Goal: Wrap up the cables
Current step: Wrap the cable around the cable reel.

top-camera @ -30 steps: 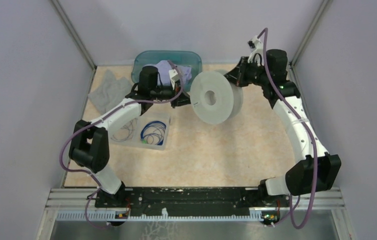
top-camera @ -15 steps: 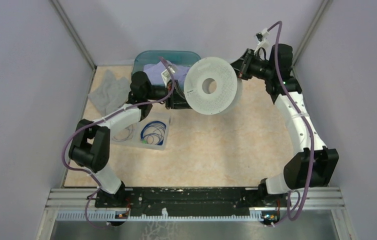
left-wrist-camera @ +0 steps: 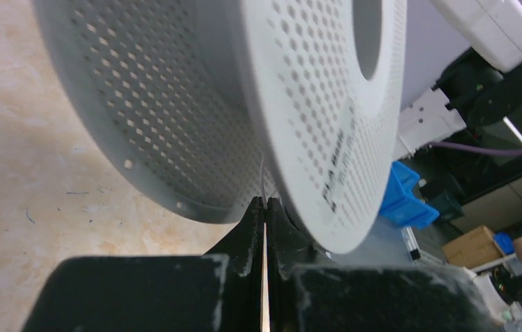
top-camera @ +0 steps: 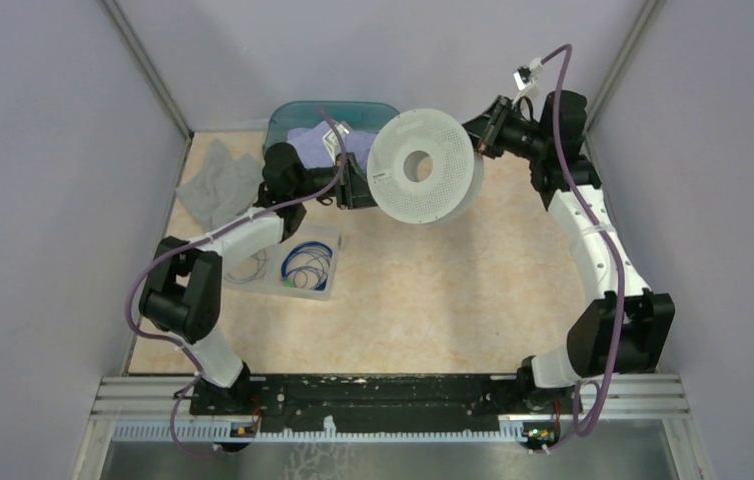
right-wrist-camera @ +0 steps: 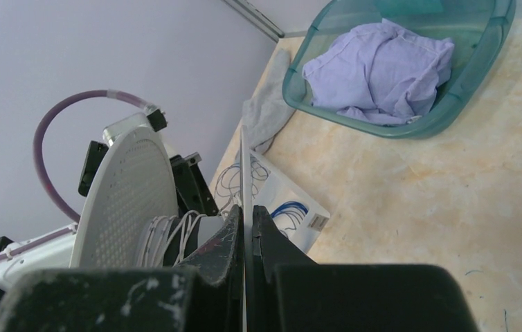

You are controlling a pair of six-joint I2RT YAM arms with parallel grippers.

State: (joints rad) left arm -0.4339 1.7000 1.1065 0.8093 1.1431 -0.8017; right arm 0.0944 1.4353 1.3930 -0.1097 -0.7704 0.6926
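A white perforated spool (top-camera: 423, 180) hangs in the air at the back middle, its face turned up toward the top camera. My right gripper (top-camera: 481, 142) is shut on the thin edge of one spool flange (right-wrist-camera: 243, 166). Whitish cable (right-wrist-camera: 168, 235) is wound on the hub beside the other flange (right-wrist-camera: 127, 200). My left gripper (left-wrist-camera: 266, 202) sits just under the spool (left-wrist-camera: 300, 104), shut on a very thin whitish cable (left-wrist-camera: 264, 181) that runs up between the flanges. In a clear tray (top-camera: 325, 285) lie a blue cable coil (top-camera: 308, 265) and a whitish cable coil (top-camera: 246, 265).
A teal basin (top-camera: 293, 115) holding a lavender cloth (right-wrist-camera: 383, 69) stands at the back, right behind the left gripper. A grey cloth (top-camera: 218, 180) lies at the back left. Walls close the table on the left, right and back.
The spool has lifted toward the back and tipped its perforated face up at the camera. Both grippers rose with it and stayed shut.
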